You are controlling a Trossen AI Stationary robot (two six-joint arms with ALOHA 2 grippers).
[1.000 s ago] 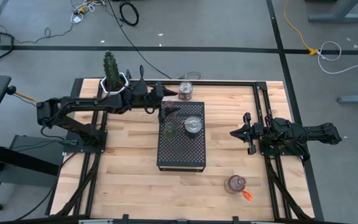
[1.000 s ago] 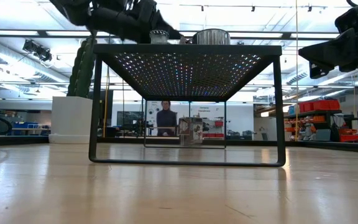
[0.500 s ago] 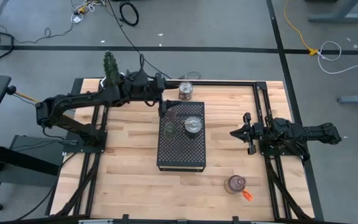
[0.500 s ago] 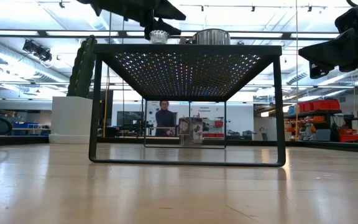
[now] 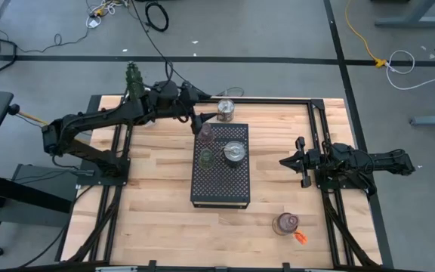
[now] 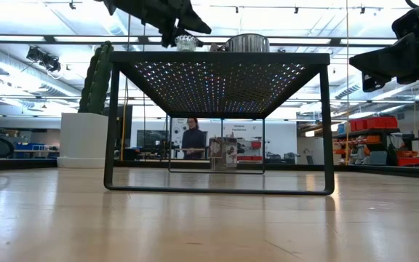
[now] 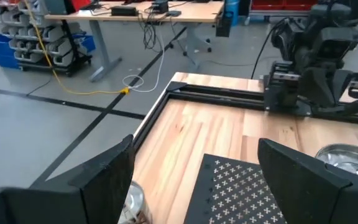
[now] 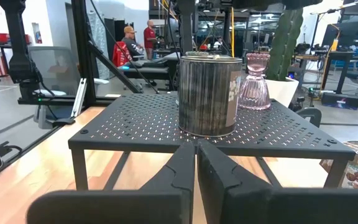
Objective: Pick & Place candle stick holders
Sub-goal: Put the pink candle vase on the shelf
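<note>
Since the earlier frame, the left gripper (image 5: 195,121) has withdrawn toward upper left, jaws apart, leaving the pink holder (image 5: 205,134) on the perforated stand (image 5: 220,181) beside the green holder (image 5: 206,156) and silvery holder (image 5: 234,152). Right gripper (image 5: 287,162), jaws together, waits at centre right.

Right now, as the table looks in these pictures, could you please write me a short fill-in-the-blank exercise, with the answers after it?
1. With the pink holder, the green holder and the silvery holder, the black stand carries ___ holders.
2. The left claw is empty and ___.
3. The right claw is ___.
4. The holder with the orange tag sits on the wooden ___.

Answers: three; open; shut; table
</note>
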